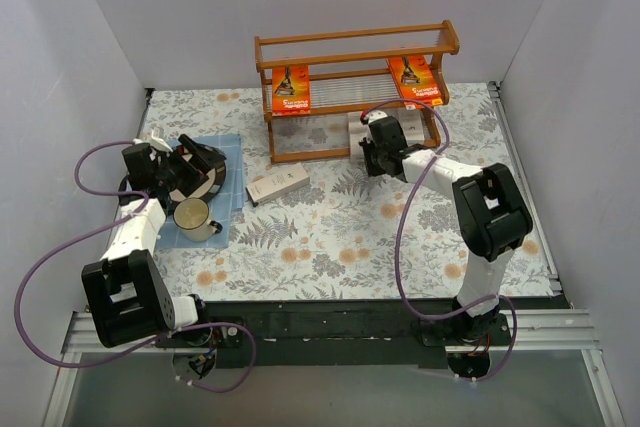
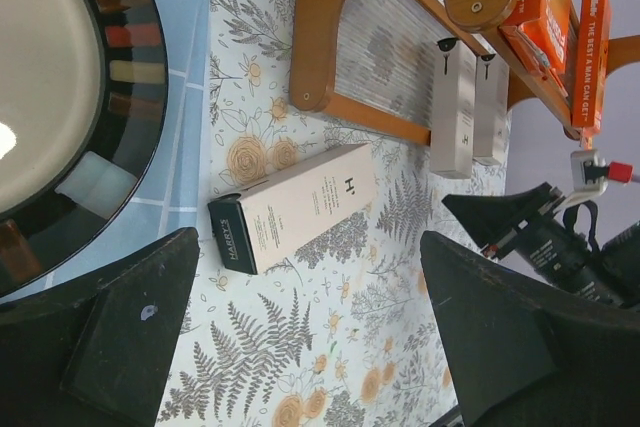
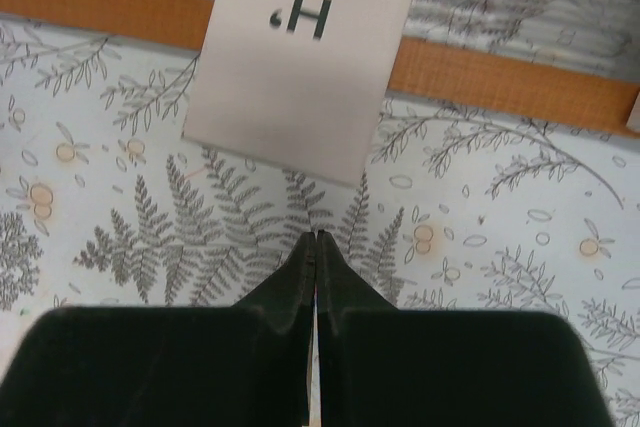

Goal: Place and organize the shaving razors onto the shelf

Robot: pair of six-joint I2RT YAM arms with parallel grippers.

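Observation:
The wooden shelf (image 1: pixel 355 47) stands at the back; it also shows in the left wrist view (image 2: pixel 330 37). Two orange razor packs (image 1: pixel 291 89) (image 1: pixel 414 79) lean on its upper tier. One white box (image 1: pixel 277 185) lies on the table in front of the shelf, also seen from the left wrist (image 2: pixel 300 205). Two more white boxes (image 2: pixel 452 107) (image 2: pixel 490 97) lie side by side at the lower tier's front edge. My right gripper (image 3: pixel 317 239) is shut and empty, its tips just short of one white box (image 3: pixel 305 57). My left gripper (image 2: pixel 320 337) is open and empty above the table.
A dark-rimmed plate (image 1: pixel 190 177) and a cream mug (image 1: pixel 195 219) sit on a blue cloth (image 1: pixel 225 152) at the left, under my left arm. White walls close in the table on three sides. The right arm's cable loops near the shelf's right end.

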